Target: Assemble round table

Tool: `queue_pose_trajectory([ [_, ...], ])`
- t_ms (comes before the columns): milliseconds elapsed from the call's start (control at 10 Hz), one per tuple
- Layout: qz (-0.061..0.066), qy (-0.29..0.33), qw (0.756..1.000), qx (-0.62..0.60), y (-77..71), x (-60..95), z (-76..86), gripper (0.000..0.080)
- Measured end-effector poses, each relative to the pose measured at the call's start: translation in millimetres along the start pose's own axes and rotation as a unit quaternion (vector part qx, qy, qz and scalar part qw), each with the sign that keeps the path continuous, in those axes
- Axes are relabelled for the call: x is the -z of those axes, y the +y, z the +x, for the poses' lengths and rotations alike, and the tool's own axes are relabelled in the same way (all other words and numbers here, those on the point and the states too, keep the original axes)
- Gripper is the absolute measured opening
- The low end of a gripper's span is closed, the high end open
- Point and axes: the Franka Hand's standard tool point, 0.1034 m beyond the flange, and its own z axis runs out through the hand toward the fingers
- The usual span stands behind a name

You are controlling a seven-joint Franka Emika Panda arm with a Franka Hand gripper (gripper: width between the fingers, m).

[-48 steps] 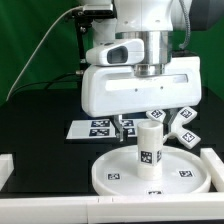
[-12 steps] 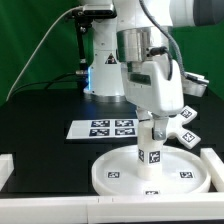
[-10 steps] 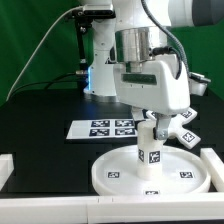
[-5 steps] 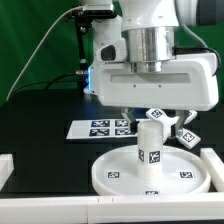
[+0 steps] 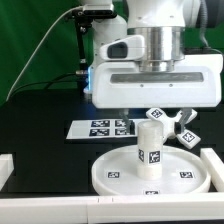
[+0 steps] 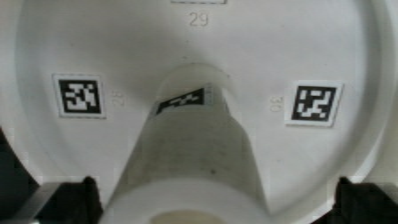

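Locate the gripper (image 5: 153,114) directly over the leg (image 5: 150,150), jaws spread wide and gripping nothing. Note the leg upright in the hub of the disc (image 5: 108,178), one tag facing the exterior camera. Find the disc low in the exterior view on the black table (image 5: 40,120). Find the base (image 5: 186,128) behind the disc toward the exterior view's right, near its rim and apart from the leg. See the marker board (image 5: 100,127) flat behind the disc toward the exterior view's left. In the wrist view, confirm both fingertips (image 6: 75,198) clear of the leg (image 6: 196,140), one at each side.

Robotics lab: green backdrop (image 5: 30,40), tagged marker board (image 5: 95,127).
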Motion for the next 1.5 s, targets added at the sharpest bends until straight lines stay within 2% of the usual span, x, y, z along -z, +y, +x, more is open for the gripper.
queue_pose_trajectory([
  [100,0.001,-0.003,0.996,0.086,-1.5,0.2,1.4,0.0649],
  [500,-0.009,-0.008,0.978,0.210,5.1,-0.4,1.4,0.0649],
  [600,-0.011,-0.014,0.974,0.224,5.6,-1.5,0.1,0.0649],
  [700,-0.007,-0.041,0.971,0.237,2.5,-4.8,-3.9,0.0649],
  [800,-0.007,-0.050,0.972,0.231,-0.2,-4.0,2.1,0.0649],
  [1100,-0.010,-0.049,0.982,0.184,1.9,-5.3,0.6,0.0637],
  [1300,-0.014,-0.048,0.994,0.098,2.6,-5.3,0.6,0.0284],
  [1400,-0.016,-0.047,0.997,0.060,2.5,-5.4,0.5,0.0148],
  [1500,-0.019,-0.044,0.999,0.021,3.8,-6.7,0.9,0.0148],
])
